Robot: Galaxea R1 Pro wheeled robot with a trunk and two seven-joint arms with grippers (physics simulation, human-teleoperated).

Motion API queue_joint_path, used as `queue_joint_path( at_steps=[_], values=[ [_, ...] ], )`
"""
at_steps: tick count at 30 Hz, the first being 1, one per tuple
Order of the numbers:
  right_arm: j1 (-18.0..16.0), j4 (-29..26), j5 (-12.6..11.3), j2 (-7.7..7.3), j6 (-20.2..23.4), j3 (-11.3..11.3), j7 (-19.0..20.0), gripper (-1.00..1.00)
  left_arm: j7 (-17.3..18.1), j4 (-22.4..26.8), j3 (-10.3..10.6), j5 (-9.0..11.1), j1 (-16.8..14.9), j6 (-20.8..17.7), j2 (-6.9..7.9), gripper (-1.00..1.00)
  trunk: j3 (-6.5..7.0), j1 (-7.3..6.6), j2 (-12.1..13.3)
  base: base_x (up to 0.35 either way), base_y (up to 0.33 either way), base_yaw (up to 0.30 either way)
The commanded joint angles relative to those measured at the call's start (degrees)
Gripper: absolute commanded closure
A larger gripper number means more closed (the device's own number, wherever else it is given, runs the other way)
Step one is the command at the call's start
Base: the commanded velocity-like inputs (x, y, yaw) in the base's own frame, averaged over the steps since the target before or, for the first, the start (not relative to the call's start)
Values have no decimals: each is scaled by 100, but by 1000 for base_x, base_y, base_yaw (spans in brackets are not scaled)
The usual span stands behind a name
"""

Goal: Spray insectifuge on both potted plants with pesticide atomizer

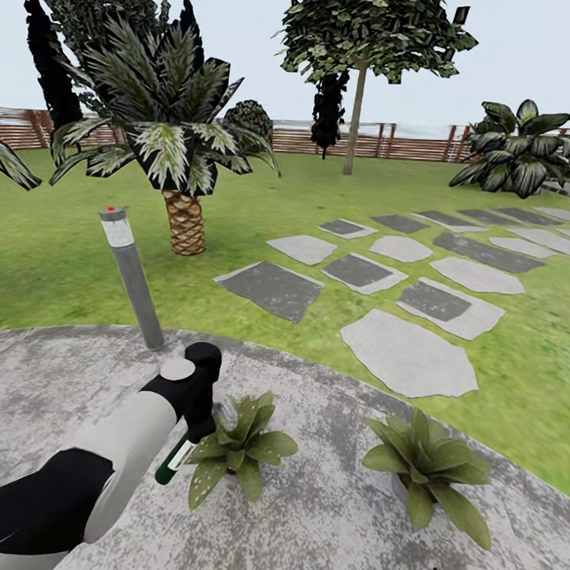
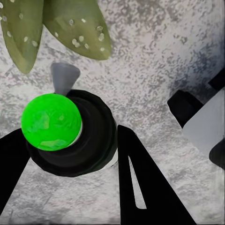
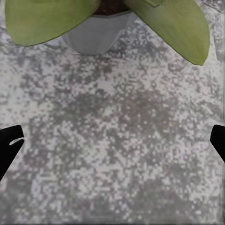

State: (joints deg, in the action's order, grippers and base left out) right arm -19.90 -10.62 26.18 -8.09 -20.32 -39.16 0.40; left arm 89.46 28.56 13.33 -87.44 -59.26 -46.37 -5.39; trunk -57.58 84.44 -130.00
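Note:
My left gripper [image 1: 191, 430] is shut on the pesticide atomizer [image 1: 173, 463], a dark-green bottle with a white label, tilted down right beside the left potted plant [image 1: 239, 449]. That plant's leaves carry white specks. In the left wrist view the bottle's bright green tip [image 2: 50, 122] sits between the black fingers [image 2: 145, 187], with speckled leaves [image 2: 77, 26] just beyond. The second potted plant [image 1: 427, 467] stands to the right on the paved patio [image 1: 326, 516]. My right gripper [image 3: 112, 140] is open over bare paving, facing a grey pot [image 3: 96, 33] with green leaves.
A grey bollard lamp [image 1: 134, 273] stands at the patio edge behind my left arm. A palm [image 1: 179, 158] grows on the lawn beyond it. Grey stepping stones [image 1: 407, 352] lead away to the right. A wooden fence [image 1: 298, 140], a tree and a dark shrub [image 1: 520, 153] stand far off.

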Motion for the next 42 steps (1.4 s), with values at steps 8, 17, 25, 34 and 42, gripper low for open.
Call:
queue_joint_path(
  at_steps=[8,17,25,34,42],
  values=[
    [-5,7,54,-44,-25,-48,9,-100,54,55,9,-41,337,-56,-37,100,127,-178,320,0,0,0],
    [-5,7,54,-52,-25,-48,4,-100,54,113,13,-21,298,-80,-83,100,163,-222,400,0,0,0],
    [-5,7,54,-52,-25,-54,4,-100,54,130,-14,-42,302,-74,59,100,163,-222,400,52,56,0],
    [-5,7,54,-52,-25,-57,-4,-100,54,125,-13,-15,332,-91,-177,100,163,-222,400,232,233,0],
    [-5,7,54,-52,-25,-56,-5,-100,54,121,-9,-5,368,-148,-199,100,163,-222,400,216,-42,0]
  ],
)
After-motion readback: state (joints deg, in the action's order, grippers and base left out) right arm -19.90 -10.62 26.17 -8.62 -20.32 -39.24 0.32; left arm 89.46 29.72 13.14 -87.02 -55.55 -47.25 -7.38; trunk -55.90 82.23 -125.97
